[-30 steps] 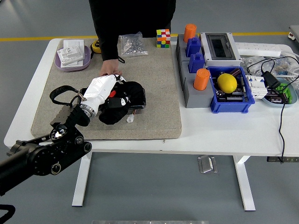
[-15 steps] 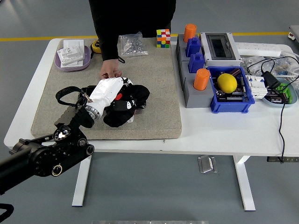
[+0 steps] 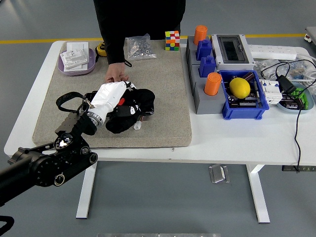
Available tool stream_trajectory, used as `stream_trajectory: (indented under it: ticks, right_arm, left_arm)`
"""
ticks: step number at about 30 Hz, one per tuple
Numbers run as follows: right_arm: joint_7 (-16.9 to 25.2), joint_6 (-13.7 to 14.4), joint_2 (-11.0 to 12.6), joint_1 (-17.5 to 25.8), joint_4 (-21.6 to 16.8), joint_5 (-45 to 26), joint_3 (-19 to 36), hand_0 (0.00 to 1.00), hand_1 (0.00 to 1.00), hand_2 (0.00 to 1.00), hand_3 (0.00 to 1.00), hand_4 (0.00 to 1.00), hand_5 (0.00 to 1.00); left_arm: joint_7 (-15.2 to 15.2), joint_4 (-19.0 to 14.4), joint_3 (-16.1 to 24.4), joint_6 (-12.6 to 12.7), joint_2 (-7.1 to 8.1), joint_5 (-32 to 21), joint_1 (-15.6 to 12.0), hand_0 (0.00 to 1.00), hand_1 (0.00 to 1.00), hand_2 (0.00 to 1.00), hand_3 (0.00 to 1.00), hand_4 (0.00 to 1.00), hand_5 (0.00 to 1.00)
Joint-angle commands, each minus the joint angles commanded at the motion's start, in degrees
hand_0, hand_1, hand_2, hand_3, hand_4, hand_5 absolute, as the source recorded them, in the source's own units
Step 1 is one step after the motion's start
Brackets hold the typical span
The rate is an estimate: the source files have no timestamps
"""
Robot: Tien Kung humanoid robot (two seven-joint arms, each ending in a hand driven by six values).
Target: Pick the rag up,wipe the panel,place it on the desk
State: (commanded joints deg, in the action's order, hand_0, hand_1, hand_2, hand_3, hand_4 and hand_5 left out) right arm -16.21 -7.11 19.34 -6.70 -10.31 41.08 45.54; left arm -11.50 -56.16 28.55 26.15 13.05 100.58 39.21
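Note:
A crumpled black rag (image 3: 133, 109) with small white and red bits lies on a glossy black panel on the grey felt mat (image 3: 163, 84) that covers the left half of the white table (image 3: 237, 138). My left hand (image 3: 109, 96), white, comes in from the lower left, rests on the rag's left side and presses down, its fingers curled into the cloth. A black strap loop (image 3: 66, 101) trails off to the left of my wrist. At the panel's far edge, just behind my hand, a person's hand (image 3: 116, 74) holds the panel.
A colour cube (image 3: 172, 40) and a bag of small parts (image 3: 139, 47) sit at the mat's far edge, a purple tray (image 3: 77, 58) at far left. Grey and blue bins with orange cylinders (image 3: 213, 83), a lemon (image 3: 240, 87) and cables (image 3: 291, 84) crowd the right side.
My left hand pushed the rag right and away over the panel, then drew it back left. The rag is bunched more tightly again. The person's hand has stayed put.

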Motion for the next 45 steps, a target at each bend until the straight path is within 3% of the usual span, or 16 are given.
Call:
stream_trajectory:
  ticks: [29,45]
  right_arm:
    - [-0.05,0.12,-0.55,0.70,0.00,0.78,1.26,0.749,0.687,0.712,0.599,0.950,0.589]
    - [-0.20,0.07,-0.77,0.89,0.00,1.26,2.06,0.749,0.686,0.712,0.599,0.950,0.589]
  left_arm:
    - [-1.83,4.56,6.54,2.59,4.27,3.84,-3.11,0.231,0.153,0.528,0.393,0.283,0.002]
    - [-2.48,5.20,9.06,3.14,6.09,6.05,-4.02,0.227,0.151,0.526,0.394,0.283,0.002]
